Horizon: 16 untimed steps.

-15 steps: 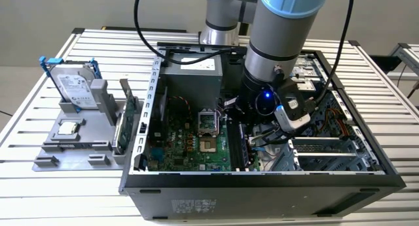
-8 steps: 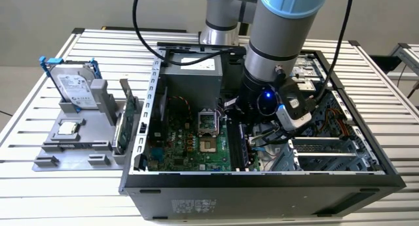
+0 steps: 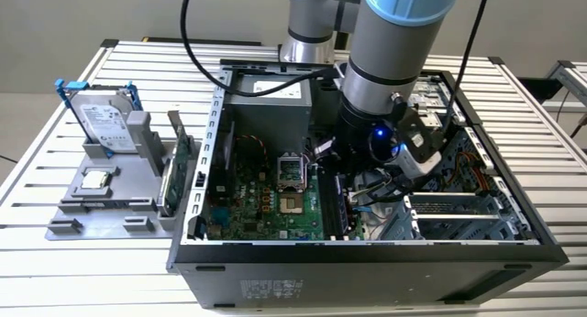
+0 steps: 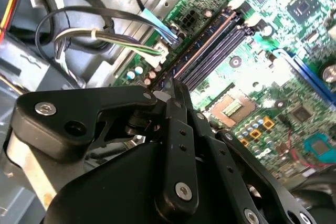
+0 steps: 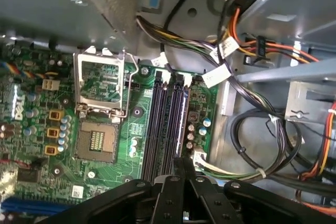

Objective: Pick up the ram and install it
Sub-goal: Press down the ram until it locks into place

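No small print on the hard drive's label (image 3: pixel 106 123) or the motherboard (image 5: pixel 42 129) is legible.

The motherboard (image 5: pixel 131 129) is bright green with black memory slots (image 5: pixel 165 129). The tool (image 4: pixel 176 98) is black. The arm (image 3: pixel 403 28) is grey with a light blue ring. The desk (image 3: pixel 82 276) is silver with stripes. The computer case (image 3: pixel 367 269) is black.

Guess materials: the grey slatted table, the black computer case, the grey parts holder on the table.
Grey slatted table: looks like extruded aluminium, matte silver, with parallel ribs and slots. Black computer case: likely painted sheet steel outside, with bare folded grey metal inside. Grey parts holder: probably plastic, perhaps printed; dull uniform grey with blocky moulded slots.
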Tool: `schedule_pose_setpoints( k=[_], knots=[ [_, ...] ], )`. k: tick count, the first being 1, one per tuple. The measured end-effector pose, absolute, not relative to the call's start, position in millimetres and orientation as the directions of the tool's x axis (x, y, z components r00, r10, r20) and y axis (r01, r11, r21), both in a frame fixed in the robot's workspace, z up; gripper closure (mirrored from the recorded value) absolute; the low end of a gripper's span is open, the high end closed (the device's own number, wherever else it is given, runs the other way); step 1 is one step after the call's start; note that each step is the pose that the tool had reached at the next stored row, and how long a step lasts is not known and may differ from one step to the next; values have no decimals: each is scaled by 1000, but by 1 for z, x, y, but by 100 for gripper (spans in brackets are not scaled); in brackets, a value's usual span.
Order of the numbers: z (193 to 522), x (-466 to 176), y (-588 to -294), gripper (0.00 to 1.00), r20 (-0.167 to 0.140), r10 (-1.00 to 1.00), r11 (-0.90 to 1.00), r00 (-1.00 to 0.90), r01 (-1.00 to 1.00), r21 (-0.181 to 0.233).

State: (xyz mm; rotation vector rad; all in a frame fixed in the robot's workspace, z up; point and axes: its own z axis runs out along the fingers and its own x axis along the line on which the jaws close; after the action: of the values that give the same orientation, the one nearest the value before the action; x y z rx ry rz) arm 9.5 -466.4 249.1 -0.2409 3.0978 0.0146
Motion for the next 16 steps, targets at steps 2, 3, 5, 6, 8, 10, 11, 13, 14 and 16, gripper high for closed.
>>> schedule_pose_setpoints(
  k=[2,3,5,6,8,10,11,13,14,16],
  knots=[
    [249,10,-466,100,-35,-183,983,-982,-184,8],
    [249,10,-467,100,-35,-195,981,-980,-196,10],
    [249,10,-466,100,-35,-219,975,-975,-220,15],
    [249,10,-466,100,-36,-231,973,-972,-232,18],
    [249,9,-466,100,-34,-283,959,-959,-284,27],
    [249,9,-466,100,-33,-306,951,-951,-307,29],
    [249,9,-466,100,-33,-321,946,-946,-322,29],
    [249,9,-466,100,-33,-352,935,-935,-353,29],
    [249,9,-466,100,-33,-366,930,-930,-367,29],
    [249,9,-466,100,-33,-395,918,-918,-396,28]
  ],
)
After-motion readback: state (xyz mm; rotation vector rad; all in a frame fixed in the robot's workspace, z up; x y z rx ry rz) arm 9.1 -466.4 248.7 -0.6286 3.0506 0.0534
